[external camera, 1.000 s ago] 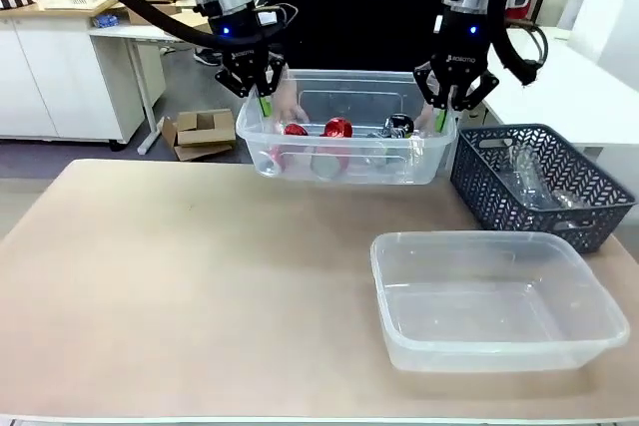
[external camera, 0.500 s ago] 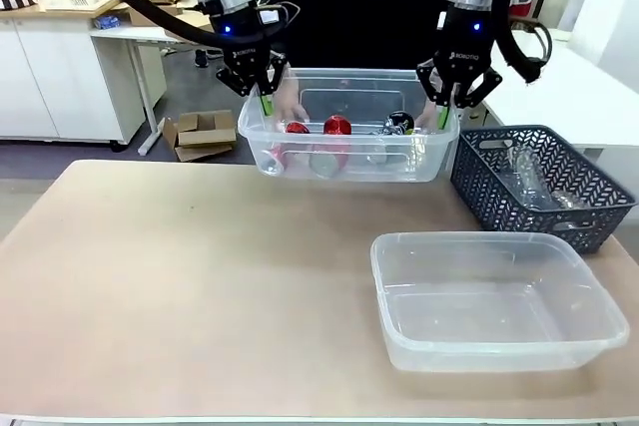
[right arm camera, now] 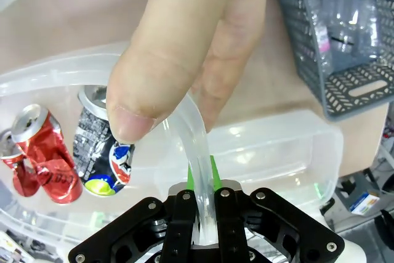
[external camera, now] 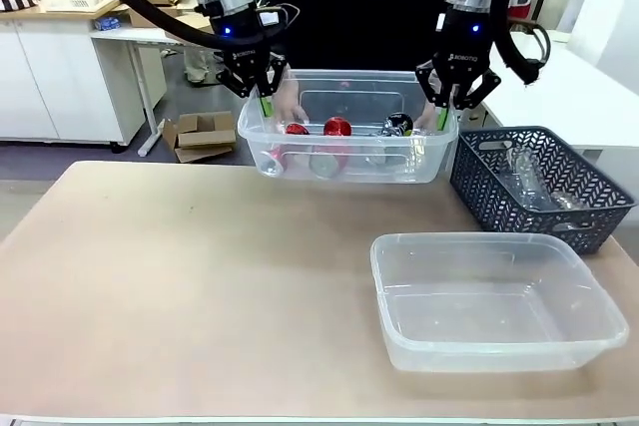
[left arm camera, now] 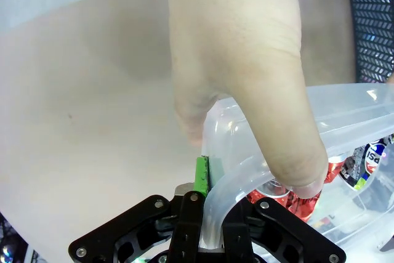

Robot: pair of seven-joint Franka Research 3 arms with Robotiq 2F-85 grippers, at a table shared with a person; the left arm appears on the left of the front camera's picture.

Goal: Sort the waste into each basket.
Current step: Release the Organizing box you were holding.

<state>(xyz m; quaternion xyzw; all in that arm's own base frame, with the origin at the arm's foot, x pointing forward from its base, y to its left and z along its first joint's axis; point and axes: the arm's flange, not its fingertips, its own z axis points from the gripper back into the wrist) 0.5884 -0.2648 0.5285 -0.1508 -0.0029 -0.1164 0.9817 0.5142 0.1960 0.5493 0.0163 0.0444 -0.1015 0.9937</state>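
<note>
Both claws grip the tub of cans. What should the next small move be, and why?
Probably lower the tub onto the table. The left claw and right claw clamp its rim, it hangs above the table, and a person's hands hold it too.

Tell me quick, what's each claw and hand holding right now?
Left gripper: shut on the rim of the tub.
Right gripper: shut on its opposite rim.
Person's hands: each gripping the rim alongside.

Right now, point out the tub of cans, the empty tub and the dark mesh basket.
tub of cans (external camera: 349, 97), front view, far wall.
empty tub (external camera: 489, 311), front view, bare floor.
dark mesh basket (external camera: 509, 197), front view, near wall.
</note>
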